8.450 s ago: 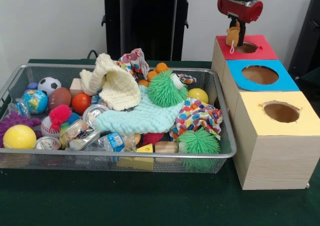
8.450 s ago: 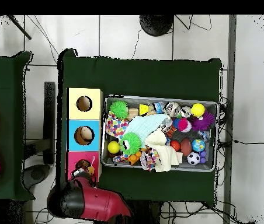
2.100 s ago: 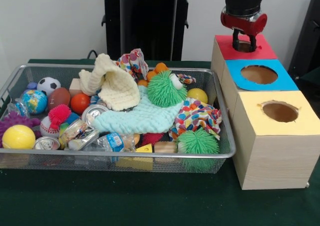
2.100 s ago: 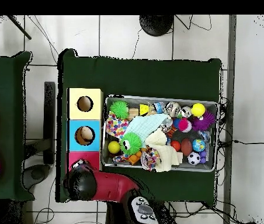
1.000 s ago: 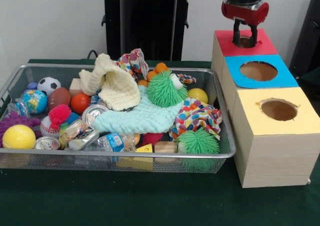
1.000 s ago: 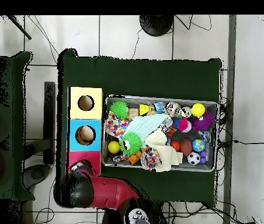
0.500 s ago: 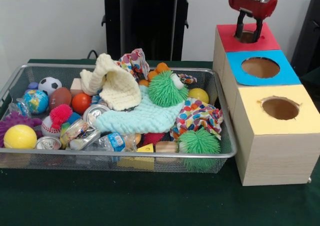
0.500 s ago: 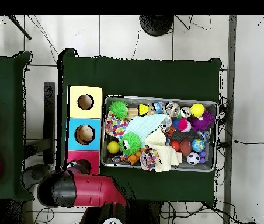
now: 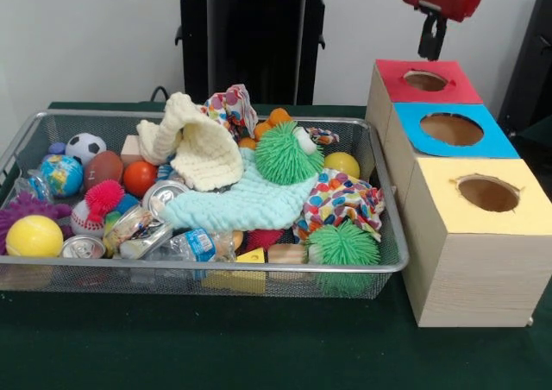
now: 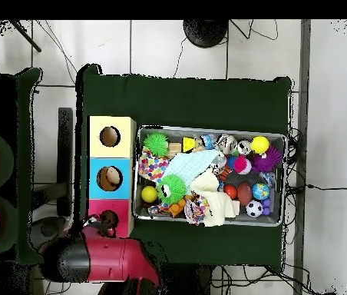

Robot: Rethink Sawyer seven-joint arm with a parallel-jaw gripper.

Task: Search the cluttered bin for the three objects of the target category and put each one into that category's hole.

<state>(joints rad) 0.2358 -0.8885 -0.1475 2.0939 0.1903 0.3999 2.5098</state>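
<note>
The gripper is seen above the red box, clear of its hole; fingers appear narrow, nothing held. The bin is crowded with toys.

place: lab | cue: cables on tiled floor (robot rig)

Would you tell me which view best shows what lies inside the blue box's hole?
The overhead view: it looks straight down the blue box's hole at something pale inside. The front view shows only its brown inner wall.
</note>
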